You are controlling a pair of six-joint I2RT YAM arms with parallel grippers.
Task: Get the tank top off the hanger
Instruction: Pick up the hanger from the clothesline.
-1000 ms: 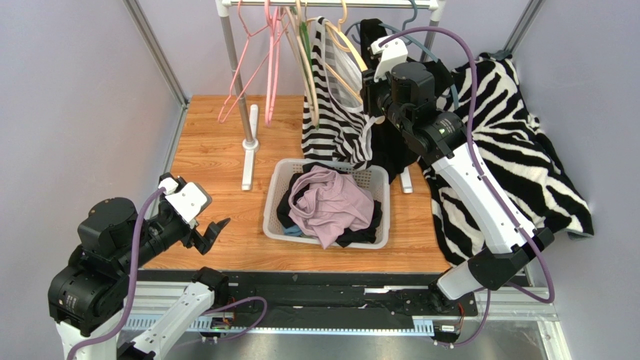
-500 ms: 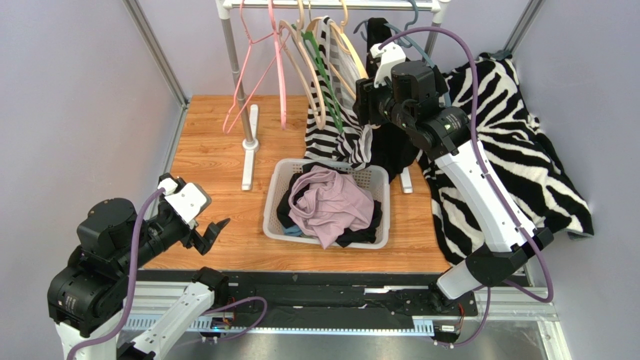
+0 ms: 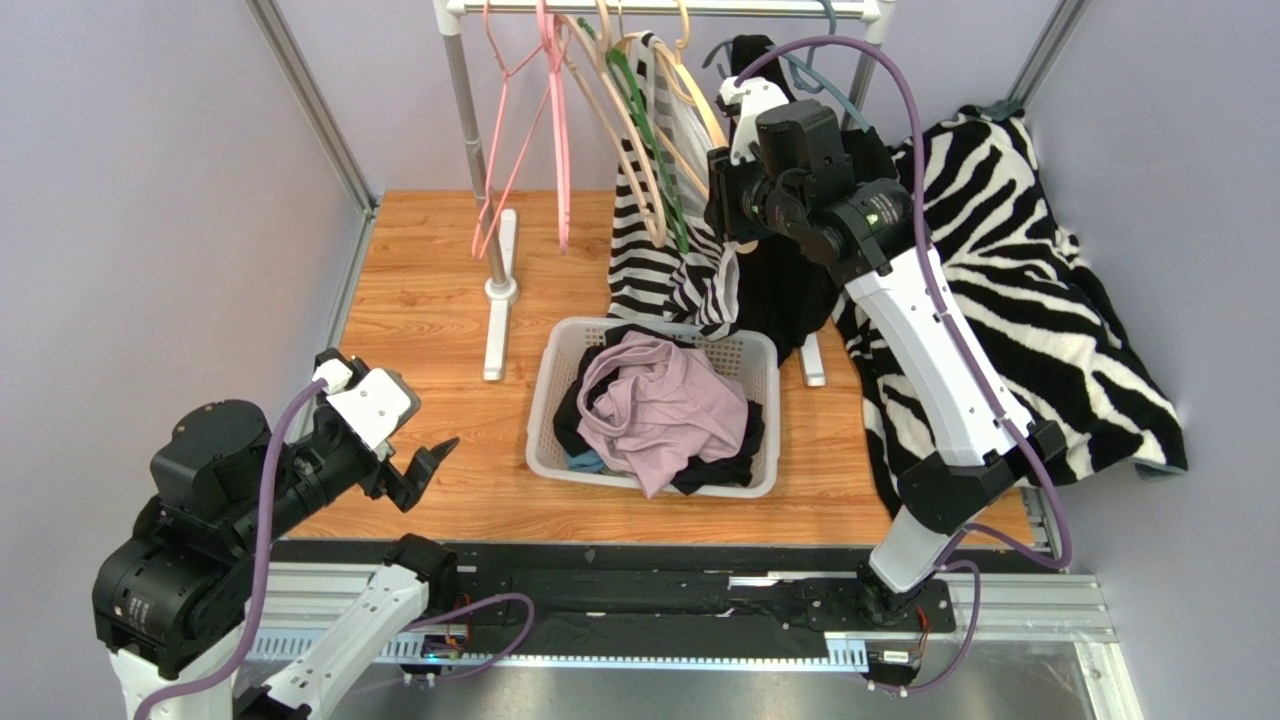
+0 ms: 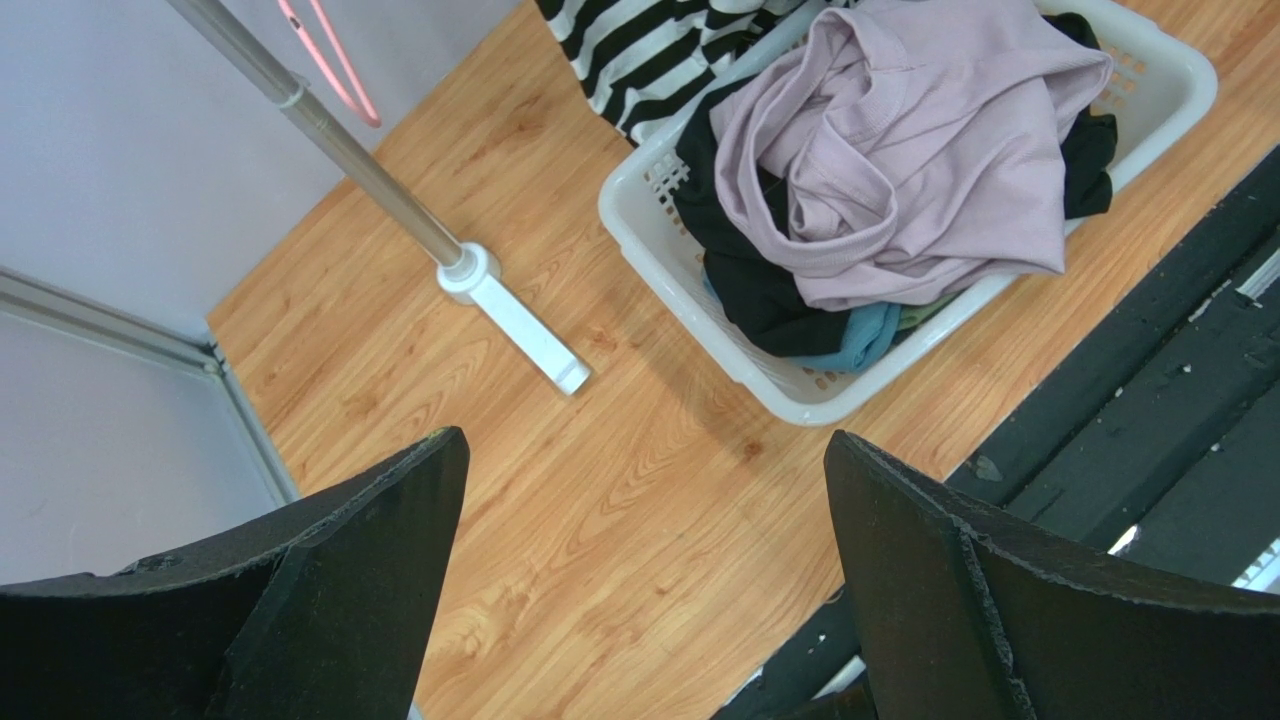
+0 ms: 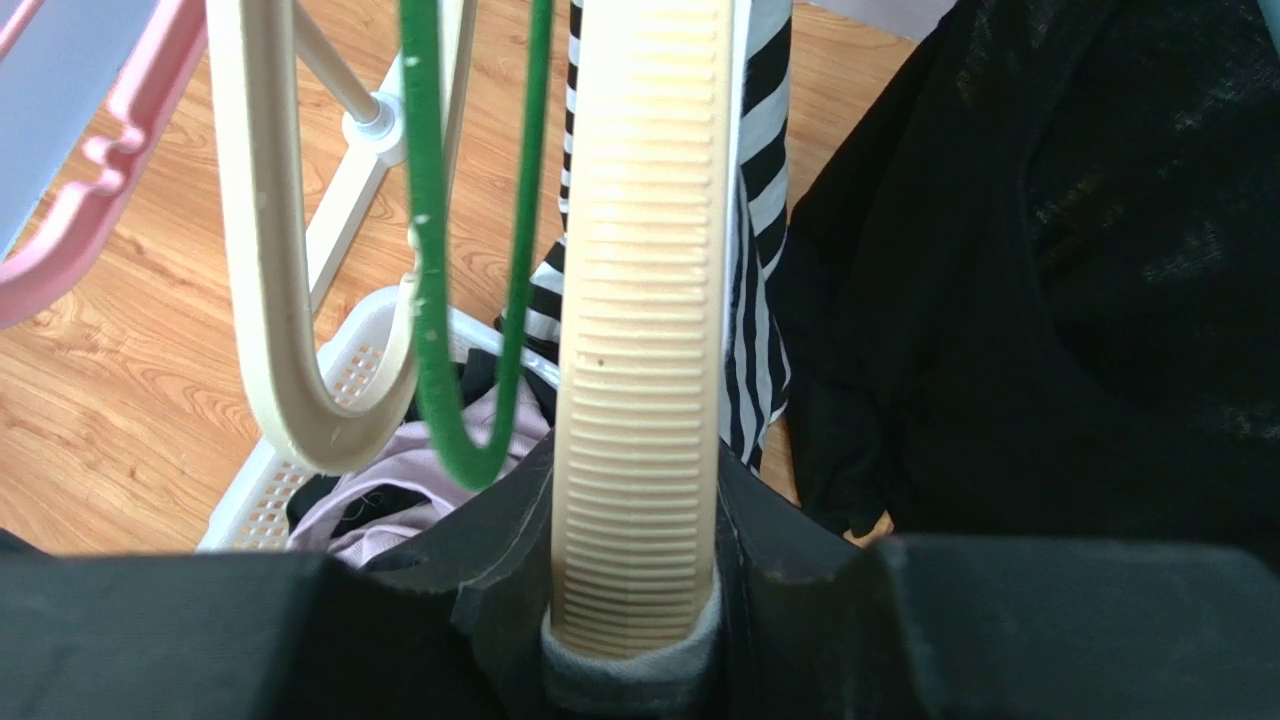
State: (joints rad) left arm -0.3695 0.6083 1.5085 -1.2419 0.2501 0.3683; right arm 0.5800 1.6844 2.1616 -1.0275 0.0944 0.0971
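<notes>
Fingers of the right gripper (image 5: 631, 638) pinch the ribbed cream plastic hanger (image 5: 643, 300), whose arm runs straight away from them, with the soft black-and-white striped tank top (image 3: 661, 278) draped just below it on the rack, while the left gripper (image 4: 646, 510), jaws spread, sits well apart.

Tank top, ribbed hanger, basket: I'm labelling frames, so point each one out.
tank top (image 3: 657, 282), top external view, striped hanging body.
ribbed hanger (image 5: 639, 375), right wrist view, middle of the ribbed arm.
basket (image 3: 546, 402), top external view, left wall.
</notes>
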